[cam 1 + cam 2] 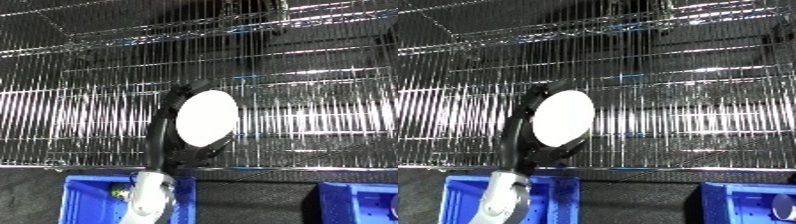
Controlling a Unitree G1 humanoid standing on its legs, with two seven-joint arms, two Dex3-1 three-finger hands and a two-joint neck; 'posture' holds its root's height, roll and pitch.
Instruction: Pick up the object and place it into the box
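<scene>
Left hand (169, 135) curled round white disc (207, 118), held up before wire shelf (311, 115). Carry step (pick looks done). Next: lower over blue bin (84, 200) directly below, release. Right hand unseen.

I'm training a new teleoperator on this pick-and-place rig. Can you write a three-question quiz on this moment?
1. True or false: the left hand is curled round the white oval object.
2. Where is that object? A) in a blue bin B) held up in front of the wire shelf C) lying on the floor
3. Fill in: the blue bin sits ____ the held object.

Key: 1 true; 2 B; 3 below. The right hand shows in neither view.
</scene>
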